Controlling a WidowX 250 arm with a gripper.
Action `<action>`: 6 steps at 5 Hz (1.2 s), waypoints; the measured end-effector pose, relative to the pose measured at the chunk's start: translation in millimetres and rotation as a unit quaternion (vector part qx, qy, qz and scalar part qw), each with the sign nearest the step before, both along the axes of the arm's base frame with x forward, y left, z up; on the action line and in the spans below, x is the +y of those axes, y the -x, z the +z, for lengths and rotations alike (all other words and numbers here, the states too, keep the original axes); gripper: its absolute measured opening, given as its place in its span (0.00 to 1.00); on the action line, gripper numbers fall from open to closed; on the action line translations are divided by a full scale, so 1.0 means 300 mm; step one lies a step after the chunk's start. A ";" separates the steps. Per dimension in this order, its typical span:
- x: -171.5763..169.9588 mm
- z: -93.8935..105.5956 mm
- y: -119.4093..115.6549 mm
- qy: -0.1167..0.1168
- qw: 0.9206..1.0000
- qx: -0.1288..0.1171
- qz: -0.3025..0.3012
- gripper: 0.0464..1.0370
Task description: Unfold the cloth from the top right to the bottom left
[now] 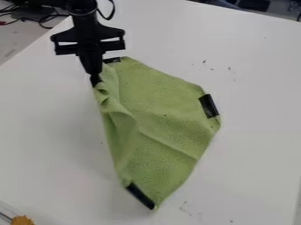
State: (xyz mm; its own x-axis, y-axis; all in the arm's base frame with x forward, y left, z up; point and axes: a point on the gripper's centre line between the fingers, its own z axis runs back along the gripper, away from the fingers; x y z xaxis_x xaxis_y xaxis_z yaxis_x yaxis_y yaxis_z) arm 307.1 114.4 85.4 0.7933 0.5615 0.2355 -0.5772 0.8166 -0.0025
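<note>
Gripper (94,78) pinching green cloth (162,103) by upper-left edge; 3 black patches (208,106) visible.

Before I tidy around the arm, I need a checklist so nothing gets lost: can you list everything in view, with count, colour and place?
soft fabric cloth: one, green, mid-table, its left edge bunched at the gripper
flat rectangular strips: three plainly seen, black, at the cloth's top, right side and bottom
smooth-topped table: one, white, under the cloth
small marks: several, dark, scattered on the table
rough-textured piece: one, orange-brown, bottom left corner
thin cables: several, mostly black, upper left, beyond the table
two-finger gripper: one, black, upper left, closed on the cloth's edge
</note>
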 end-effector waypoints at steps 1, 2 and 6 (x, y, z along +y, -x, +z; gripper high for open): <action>0.097 -0.027 0.091 0.008 1.000 0.003 0.024 0.02; 0.165 -0.052 0.158 0.015 0.999 -0.003 0.041 0.02; 0.355 -0.272 0.229 0.067 0.997 -0.025 0.038 0.02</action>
State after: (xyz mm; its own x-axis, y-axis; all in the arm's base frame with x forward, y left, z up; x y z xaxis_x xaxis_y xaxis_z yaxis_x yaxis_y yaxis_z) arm 238.3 220.8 3.8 0.7371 0.6479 0.1923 -0.6333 0.7615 -0.1379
